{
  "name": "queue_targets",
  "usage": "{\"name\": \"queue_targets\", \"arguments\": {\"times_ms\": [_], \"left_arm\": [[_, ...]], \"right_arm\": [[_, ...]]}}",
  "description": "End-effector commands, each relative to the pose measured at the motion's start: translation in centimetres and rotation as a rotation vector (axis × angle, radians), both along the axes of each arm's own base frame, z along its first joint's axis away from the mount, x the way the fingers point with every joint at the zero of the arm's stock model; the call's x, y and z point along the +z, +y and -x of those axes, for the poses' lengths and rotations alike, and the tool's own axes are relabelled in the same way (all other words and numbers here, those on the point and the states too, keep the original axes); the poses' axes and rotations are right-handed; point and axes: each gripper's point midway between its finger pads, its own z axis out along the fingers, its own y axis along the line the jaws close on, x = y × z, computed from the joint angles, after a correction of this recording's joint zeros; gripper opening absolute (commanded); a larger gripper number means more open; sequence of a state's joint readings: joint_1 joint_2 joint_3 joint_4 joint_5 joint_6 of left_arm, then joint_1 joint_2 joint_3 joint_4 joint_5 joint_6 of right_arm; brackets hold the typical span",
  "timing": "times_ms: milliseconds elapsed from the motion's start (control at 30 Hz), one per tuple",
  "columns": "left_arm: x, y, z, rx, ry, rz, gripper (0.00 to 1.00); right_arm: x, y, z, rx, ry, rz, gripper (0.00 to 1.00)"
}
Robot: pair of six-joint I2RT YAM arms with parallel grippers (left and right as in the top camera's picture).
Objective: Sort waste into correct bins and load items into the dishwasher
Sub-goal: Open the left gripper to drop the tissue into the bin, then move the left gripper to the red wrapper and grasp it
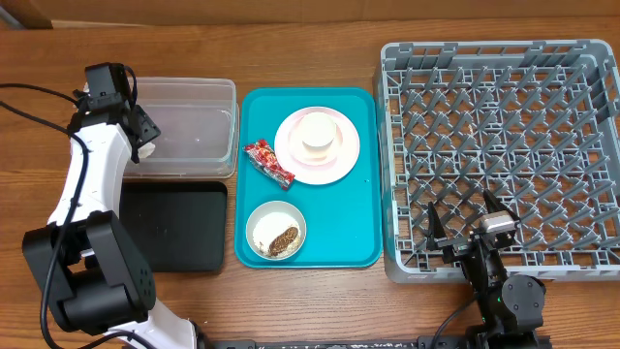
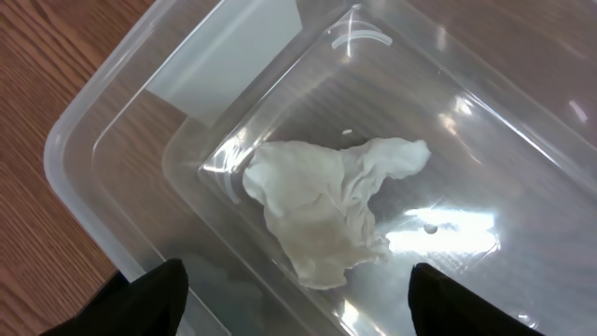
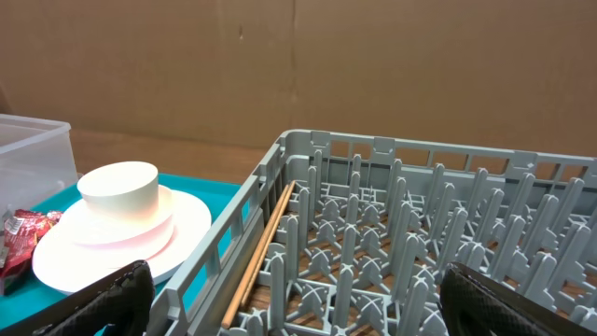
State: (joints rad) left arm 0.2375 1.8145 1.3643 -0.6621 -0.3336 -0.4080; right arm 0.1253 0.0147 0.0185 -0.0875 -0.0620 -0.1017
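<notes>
1. Clear plastic fills the view under the left fingers [image 2: 154, 303]: the clear tub [image 2: 93, 121], with the crumpled tissue [image 2: 326, 210] lying loose on its floor, ahead of the two tips and between them.
2. The left fingers are spread wide and nothing is held. The tissue is judged to be delivered to its bin, so no grip is needed.
3. The right fingers [image 3: 103, 303] are also spread wide and empty, poised at the near edge of the rack [image 1: 504, 155], probably kept ready for crockery.
4. Left of the right fingers, a cup [image 3: 118, 189] is seen standing on the plate [image 3: 182, 233], with the wrapper [image 3: 20, 238] just beside it on the teal tray [image 1: 358, 223].
5. Only the overhead view shows the bowl [image 1: 276, 231] of grains and brown crumbs. It also shows the black tray [image 1: 174, 225] on the counter [image 1: 310, 301], on the near side of the left fingers.
6. The tissue is shown plainly only in the left wrist view. A thin wooden stick [image 3: 261, 252] along the rack's wall is seen only in the right wrist view.
</notes>
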Motion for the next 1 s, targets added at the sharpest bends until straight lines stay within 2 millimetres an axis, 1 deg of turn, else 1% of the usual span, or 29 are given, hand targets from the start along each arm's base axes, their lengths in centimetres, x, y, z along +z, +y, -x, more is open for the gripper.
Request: {"name": "queue_targets", "arguments": {"times_ms": [0, 100, 167, 300, 367, 433, 500, 567, 667, 733, 767, 833, 867, 933, 967], "left_arm": [[1.9, -0.1, 0.5, -0.025, -0.014, -0.030, 0.78], [3.3, -1.3, 0.5, -0.061, -0.032, -0.038, 0.79], [4.5, -2.5, 0.4, -0.107, -0.044, -0.051, 0.79], [6.6, -5.5, 0.0, -0.199, -0.082, -0.069, 0.80], [7.0, -7.1, -0.3, -0.241, -0.097, -0.060, 0.81], [7.0, -9.1, -0.7, -0.306, -0.098, -0.042, 0.82], [6.8, -11.7, -1.0, -0.404, -0.093, -0.020, 0.83], [6.7, -13.8, -1.2, -0.480, -0.090, -0.009, 0.84], [6.6, -16.6, -1.2, -0.554, -0.091, 0.019, 0.88], [6.2, -19.4, -0.8, -0.627, -0.085, 0.080, 0.91], [6.1, -20.5, -0.6, -0.658, -0.080, 0.109, 0.94], [5.6, -23.1, 0.4, -0.732, -0.058, 0.180, 0.96], [5.2, -24.8, 1.2, -0.788, -0.031, 0.211, 0.96], [4.7, -25.9, 1.8, -0.821, -0.001, 0.216, 0.97], [4.4, -26.4, 2.0, -0.834, 0.012, 0.216, 0.99]], "right_arm": [[-0.1, 0.0, 0.0, -0.004, -0.008, -0.001, 1.00], [-0.1, 0.0, 0.0, -0.004, -0.008, -0.001, 1.00], [-0.1, 0.0, 0.0, -0.004, -0.008, -0.001, 1.00], [-0.1, 0.0, 0.0, -0.004, -0.008, -0.001, 1.00], [-0.1, 0.0, 0.0, -0.004, -0.008, -0.001, 1.00], [-0.1, 0.0, 0.0, -0.004, -0.008, -0.001, 1.00], [-0.1, 0.0, 0.0, -0.004, -0.008, -0.001, 1.00], [-0.1, 0.0, 0.0, -0.004, -0.008, -0.001, 1.00], [-0.1, 0.0, 0.0, -0.004, -0.008, -0.001, 1.00], [-0.1, 0.0, 0.0, -0.004, -0.008, -0.001, 1.00], [-0.1, 0.0, 0.0, -0.004, -0.008, -0.001, 1.00], [-0.1, 0.0, 0.0, -0.004, -0.008, -0.001, 1.00], [-0.1, 0.0, 0.0, -0.004, -0.008, -0.001, 1.00], [-0.1, 0.0, 0.0, -0.004, -0.008, -0.001, 1.00], [-0.1, 0.0, 0.0, -0.004, -0.008, -0.001, 1.00]]}}
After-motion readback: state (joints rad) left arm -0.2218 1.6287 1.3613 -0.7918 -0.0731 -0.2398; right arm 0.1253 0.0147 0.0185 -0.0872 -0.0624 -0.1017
